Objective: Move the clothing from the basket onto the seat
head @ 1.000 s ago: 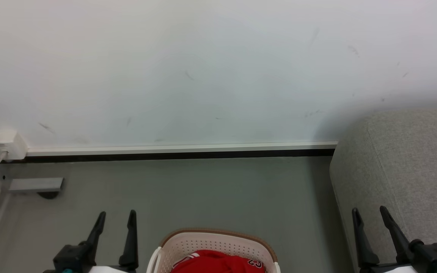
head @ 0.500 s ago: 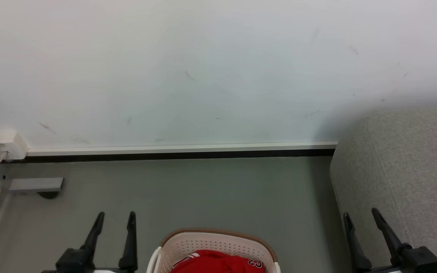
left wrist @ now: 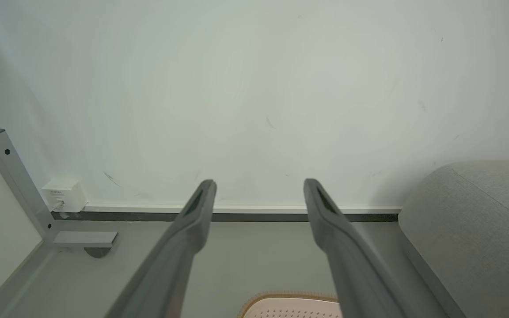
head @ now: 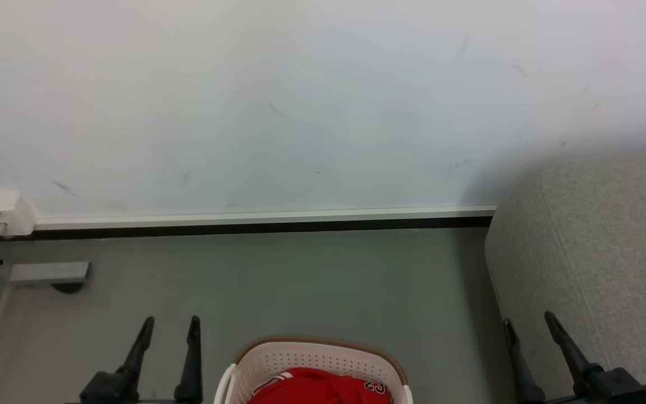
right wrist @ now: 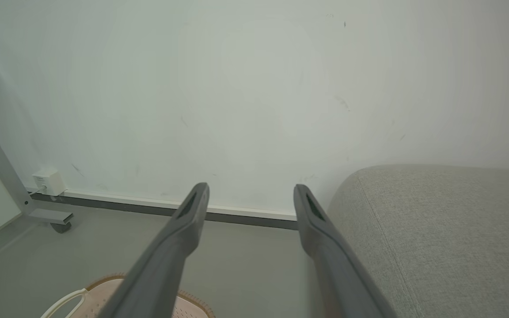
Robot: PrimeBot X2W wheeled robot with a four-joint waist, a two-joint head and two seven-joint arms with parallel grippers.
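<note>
Red clothing (head: 317,388) heaped in the cream laundry basket (head: 314,341) on the grey floor (head: 300,280), grey sofa seat (head: 598,252) to its right, left gripper (head: 171,320) and right gripper (head: 527,318) either side, fingers spread wide, empty

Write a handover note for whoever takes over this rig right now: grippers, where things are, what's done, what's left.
Bright red fabric clothing lies in the oval cream-white perforated plastic basket; light grey upholstered seat to its right.
Left gripper: jaws open, empty, left of basket.
Right gripper: jaws open, empty, beside seat.
Done: nothing. Left: move clothing onto seat.
</note>
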